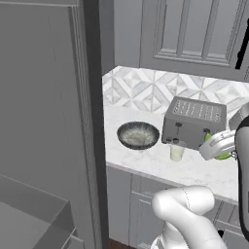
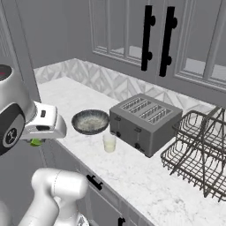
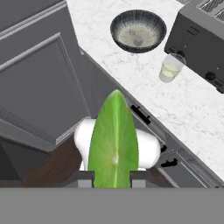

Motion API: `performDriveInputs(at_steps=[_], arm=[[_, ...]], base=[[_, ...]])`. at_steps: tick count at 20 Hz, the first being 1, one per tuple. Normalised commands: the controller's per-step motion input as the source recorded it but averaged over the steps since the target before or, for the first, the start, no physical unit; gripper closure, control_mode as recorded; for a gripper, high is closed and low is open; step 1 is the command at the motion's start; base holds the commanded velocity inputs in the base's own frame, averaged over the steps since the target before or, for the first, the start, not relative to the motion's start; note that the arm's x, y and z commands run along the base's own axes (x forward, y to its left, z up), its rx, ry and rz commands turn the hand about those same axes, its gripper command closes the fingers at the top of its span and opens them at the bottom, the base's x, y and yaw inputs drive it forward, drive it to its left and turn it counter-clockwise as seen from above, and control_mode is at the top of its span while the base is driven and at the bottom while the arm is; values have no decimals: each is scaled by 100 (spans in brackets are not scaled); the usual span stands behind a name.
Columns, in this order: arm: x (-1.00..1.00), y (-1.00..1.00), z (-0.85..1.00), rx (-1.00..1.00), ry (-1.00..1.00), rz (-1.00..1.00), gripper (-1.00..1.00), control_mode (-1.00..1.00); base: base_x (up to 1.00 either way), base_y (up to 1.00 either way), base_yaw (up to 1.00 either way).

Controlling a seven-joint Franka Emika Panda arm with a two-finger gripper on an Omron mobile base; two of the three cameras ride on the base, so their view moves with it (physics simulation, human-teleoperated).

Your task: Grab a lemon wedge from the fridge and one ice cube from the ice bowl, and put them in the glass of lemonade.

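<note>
The tabletop (image 2: 145,176) is white marble with grey veining, backed by a patterned grey tile wall; light grey panelled cabinets (image 2: 128,31) with black handles hang above it; the dark fridge (image 1: 48,121) stands at its left end. On it sit the ice bowl (image 1: 138,134), the glass of lemonade (image 1: 177,151) just beside a boxy grey toaster (image 2: 145,121), and a wire dish rack (image 2: 198,150) farther right. The gripper (image 3: 113,178) is closed on the lemon wedge (image 3: 113,144), held out in front of the tabletop's edge over the lower cabinet fronts.
</note>
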Motion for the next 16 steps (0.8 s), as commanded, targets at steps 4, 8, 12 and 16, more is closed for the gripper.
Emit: performDriveInputs(at_steps=[4, 8, 12, 16], arm=[[0, 0, 0, 0, 0, 0, 100, 100], [0, 0, 0, 0, 0, 0, 100, 100], [0, 0, 0, 0, 0, 0, 100, 100], [0, 0, 0, 0, 0, 0, 100, 100]], base=[[29, -62, -41], [10, -23, -7], [0, 0, 0], [9, 0, 0]])
